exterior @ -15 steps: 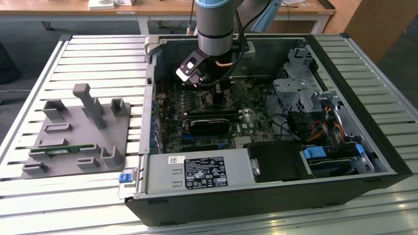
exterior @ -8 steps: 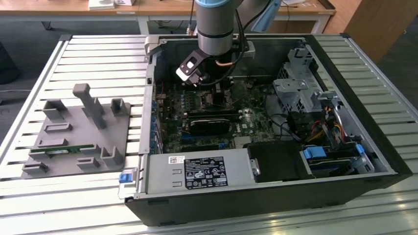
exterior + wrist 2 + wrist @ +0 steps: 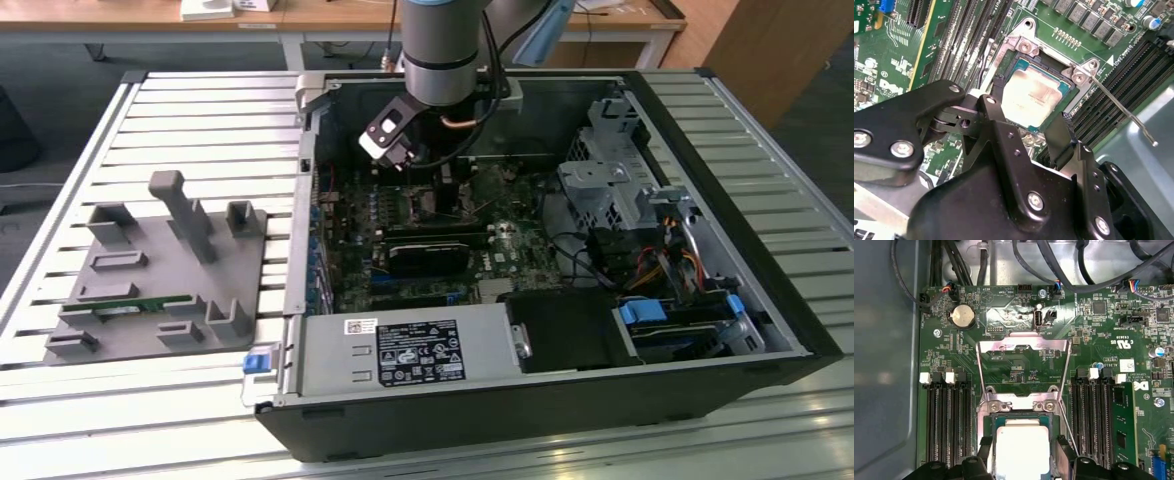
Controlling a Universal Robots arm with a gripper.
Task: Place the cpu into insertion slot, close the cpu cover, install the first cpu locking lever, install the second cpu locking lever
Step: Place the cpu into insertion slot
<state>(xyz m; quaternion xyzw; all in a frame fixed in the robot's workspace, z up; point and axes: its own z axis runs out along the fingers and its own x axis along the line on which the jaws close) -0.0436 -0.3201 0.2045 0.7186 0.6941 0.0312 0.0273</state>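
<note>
Exterior view on my remote feed: slatted metal table (image 3: 200, 110), pale ribs running between exterior view's left and right, dark gaps between ribs. I count two things sitting directly on it. Open black computer case (image 3: 534, 420) lies on its side, open face up, over exterior view's middle and right. Grey moulded holder tray (image 3: 254, 270) lies flat on slats at exterior view's left, just beside case; whether they touch, I cannot judge. Slats show on every side of both, except case's far side.
</note>
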